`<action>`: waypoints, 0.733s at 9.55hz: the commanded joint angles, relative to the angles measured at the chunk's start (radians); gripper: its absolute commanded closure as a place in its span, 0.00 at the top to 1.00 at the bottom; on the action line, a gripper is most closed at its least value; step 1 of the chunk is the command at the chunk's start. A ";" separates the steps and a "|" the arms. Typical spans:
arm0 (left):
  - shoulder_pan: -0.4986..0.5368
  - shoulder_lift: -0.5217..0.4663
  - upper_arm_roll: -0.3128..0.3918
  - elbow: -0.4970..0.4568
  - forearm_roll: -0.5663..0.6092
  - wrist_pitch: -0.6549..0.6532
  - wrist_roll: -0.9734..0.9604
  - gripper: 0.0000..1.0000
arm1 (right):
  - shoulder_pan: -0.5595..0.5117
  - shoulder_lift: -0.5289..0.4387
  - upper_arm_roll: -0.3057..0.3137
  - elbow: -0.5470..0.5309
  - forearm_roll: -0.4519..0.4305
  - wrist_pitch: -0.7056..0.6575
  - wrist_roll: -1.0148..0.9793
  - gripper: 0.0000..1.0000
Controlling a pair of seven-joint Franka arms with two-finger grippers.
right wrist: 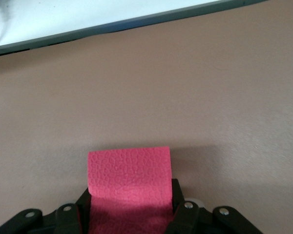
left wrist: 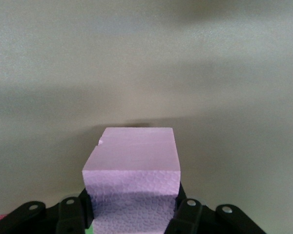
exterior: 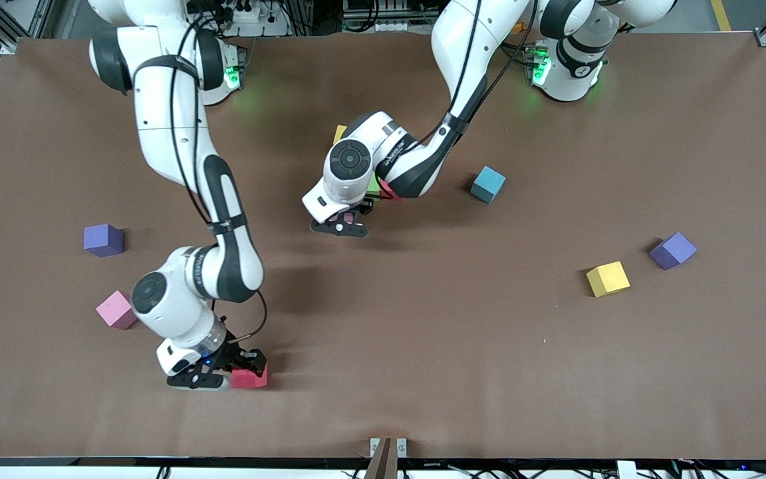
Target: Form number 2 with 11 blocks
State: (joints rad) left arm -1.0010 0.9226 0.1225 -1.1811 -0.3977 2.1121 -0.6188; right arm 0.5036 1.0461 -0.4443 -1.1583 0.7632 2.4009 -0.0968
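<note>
My right gripper is shut on a red block, low at the table near its front edge. My left gripper is shut on a pink block, held over the middle of the table. Under the left arm, a yellow block, a green block and a red block show only in part. Loose on the table lie a pink block, a light blue block and a yellow block. No number 2 shape can be made out.
Two purple cubes lie apart: one toward the right arm's end, one toward the left arm's end beside the loose yellow block. The brown table's front edge runs close to the right gripper.
</note>
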 commanded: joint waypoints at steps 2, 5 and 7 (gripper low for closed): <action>-0.019 0.031 0.023 0.035 -0.036 -0.018 0.025 0.00 | -0.004 -0.102 -0.005 -0.038 -0.025 -0.085 0.011 0.00; -0.021 0.042 0.022 0.037 -0.046 -0.014 0.028 0.00 | 0.019 -0.234 -0.005 -0.205 -0.027 -0.062 -0.038 0.00; -0.022 0.048 0.022 0.037 -0.046 -0.014 0.028 0.00 | 0.062 -0.322 -0.004 -0.352 -0.027 0.062 -0.072 0.00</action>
State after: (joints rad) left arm -1.0091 0.9474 0.1225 -1.1790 -0.4106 2.1099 -0.6136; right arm 0.5272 0.8374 -0.4586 -1.3445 0.7520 2.3881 -0.1327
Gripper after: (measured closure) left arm 0.401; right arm 0.392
